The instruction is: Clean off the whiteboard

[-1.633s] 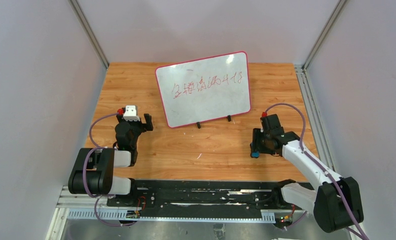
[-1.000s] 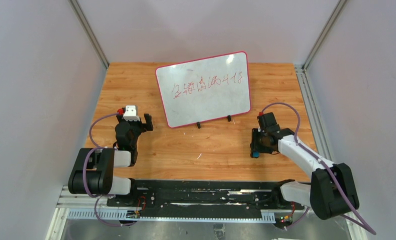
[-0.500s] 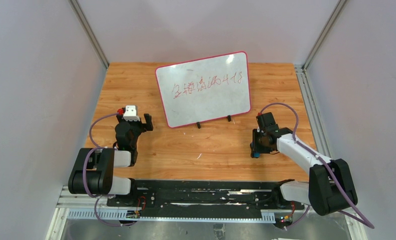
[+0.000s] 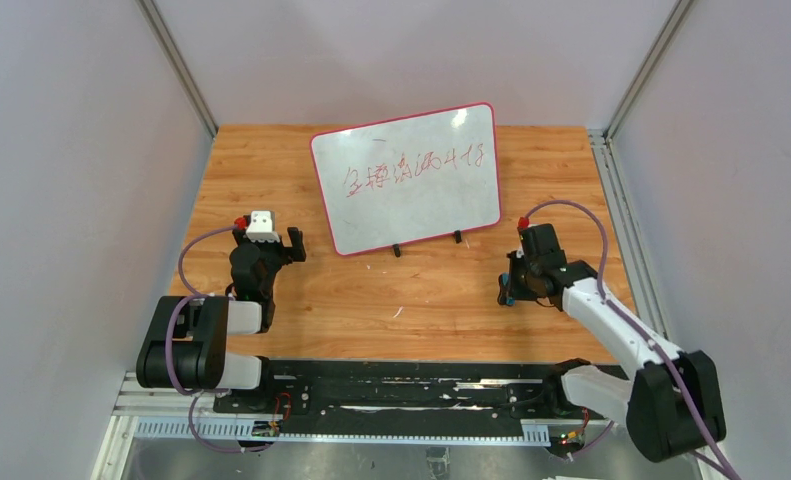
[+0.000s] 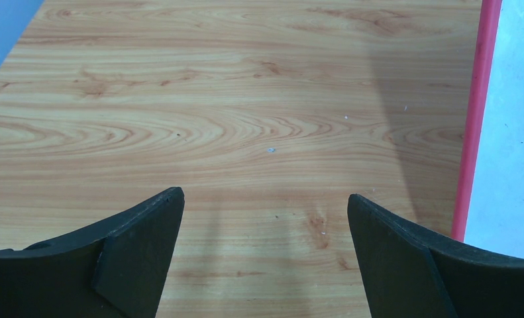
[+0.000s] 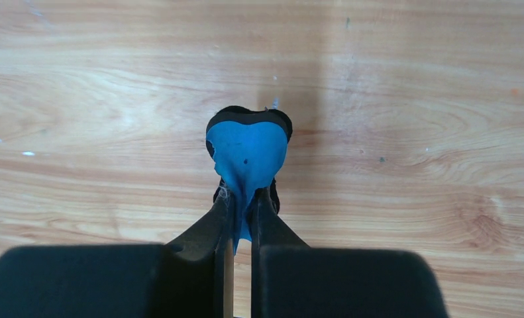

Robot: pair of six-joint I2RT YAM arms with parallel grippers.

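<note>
From the top external view, the whiteboard [image 4: 406,180] stands propped at the far middle of the wooden table [image 4: 441,320], on two small black feet [image 4: 458,237], tilted slightly, with a line of red handwriting [image 4: 411,165] across its upper half. The left gripper [image 4: 279,238] sits low over the table to the left of the whiteboard's near-left corner, apart from it, fingers spread. The right gripper [image 4: 508,290] is to the near right of the whiteboard, past its feet, clamped on a small blue-and-black eraser [image 4: 507,296].

In the left wrist view, the left gripper [image 5: 264,196] has its two black fingers wide apart with nothing between them, over bare wood grain [image 5: 212,119]. The whiteboard [image 5: 511,119] shows at the right edge, its red-pink frame [image 5: 474,119] just beyond the right finger.

In the right wrist view, the right gripper [image 6: 242,199] pinches the eraser [image 6: 248,149] by its near end, the blue face toward the camera and a black layer behind it, over the table [image 6: 411,132]. The whiteboard is out of this view.
</note>
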